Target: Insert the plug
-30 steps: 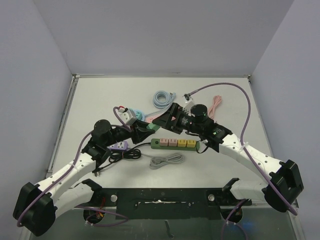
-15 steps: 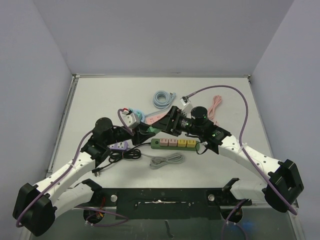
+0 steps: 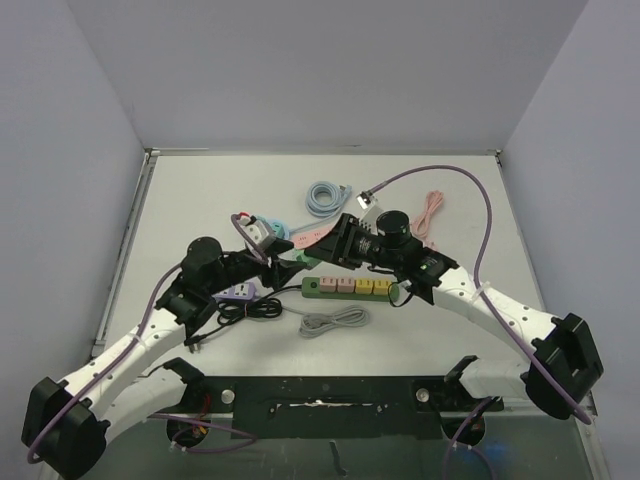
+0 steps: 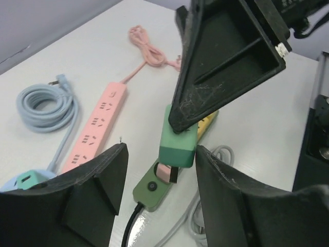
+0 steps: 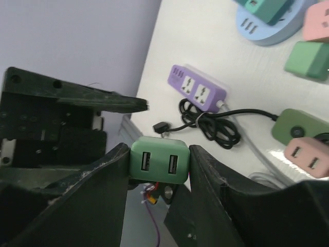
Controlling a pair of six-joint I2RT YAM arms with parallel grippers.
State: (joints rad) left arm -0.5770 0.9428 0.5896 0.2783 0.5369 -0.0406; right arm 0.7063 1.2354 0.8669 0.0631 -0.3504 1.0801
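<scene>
Left gripper (image 4: 160, 154) has sprung open and right gripper (image 5: 158, 150) has clamped the green plug (image 5: 157, 164), power strip (image 3: 350, 287) at its 4 o'clock.

Left arm (image 3: 140, 340): extends from its base at seven o'clock toward two o'clock, elbow low, wrist near the middle of the overhead view. Left gripper (image 4: 160, 150): jaws apart, with a gap on the left side of the green plug (image 5: 159, 164) (no contact visible from its own wrist camera). Right arm (image 3: 500, 310): extends from its base at five o'clock toward ten o'clock. Right gripper (image 5: 158, 152): both fingers pressed flat against the sides of the green plug, gripping it. The two grippers stand nose to nose.
</scene>
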